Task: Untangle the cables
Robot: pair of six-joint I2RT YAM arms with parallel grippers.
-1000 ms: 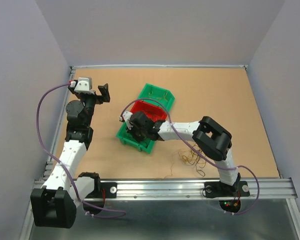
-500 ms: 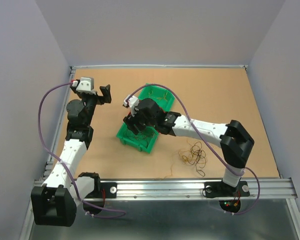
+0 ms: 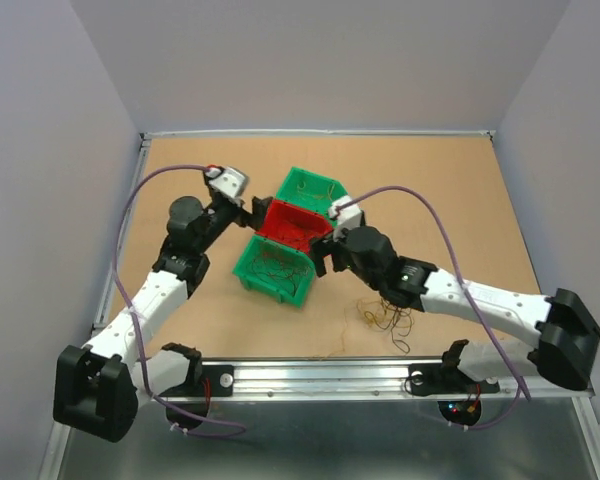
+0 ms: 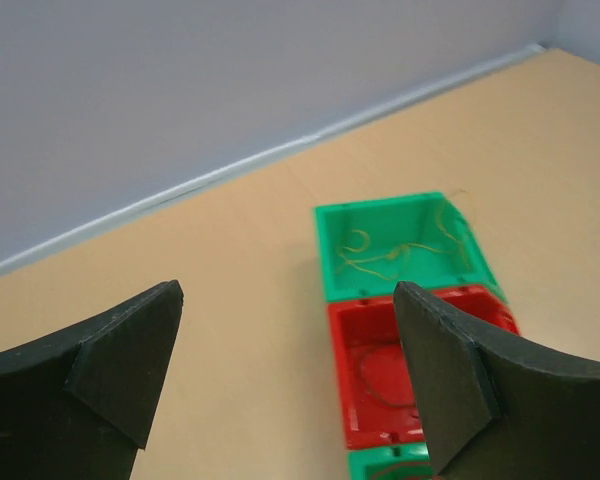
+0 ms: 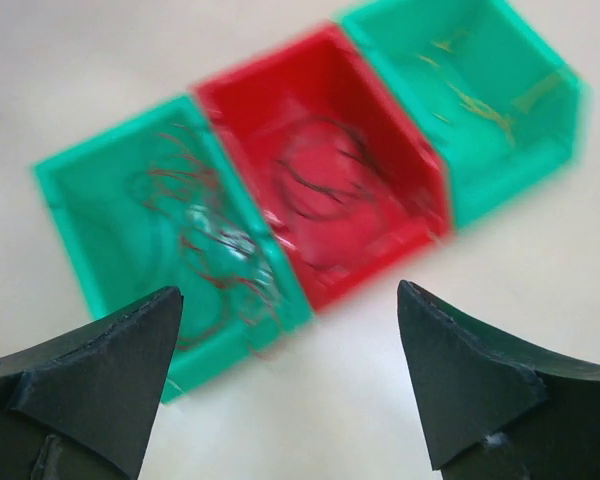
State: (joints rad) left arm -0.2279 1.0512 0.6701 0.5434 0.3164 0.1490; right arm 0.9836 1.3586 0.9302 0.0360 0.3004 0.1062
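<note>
Top external view puts the clump of cables nearest us, loose on the bench just inside its near edge, right of centre and partly under the right forearm. Just beyond it the right pincer hovers beside the near green bin, jaws apart and empty. The bins run in a diagonal row toward the far edge. From the right wrist we see brown strands in that bin and dark strands in the red bin. The left pincer hangs at the red bin's left side, also spread wide with nothing between its fingers. Farthest is the far green bin, holding yellow strands.

We judge these wires to be almost weightless, soft but springy. They will likely curl back, snag on their neighbours and slip from a loose pinch, and a hard tug could tighten the knot. We would take a free end or an outlying loop at the clump's edge, not its middle, and pull slowly.

A second ago the right pincer was shut and down inside the near green bin. Now it has opened and drawn up and to the right, its elbow swung out low. The left arm has come in from the far left corner to the bins. The clump has not shifted.
</note>
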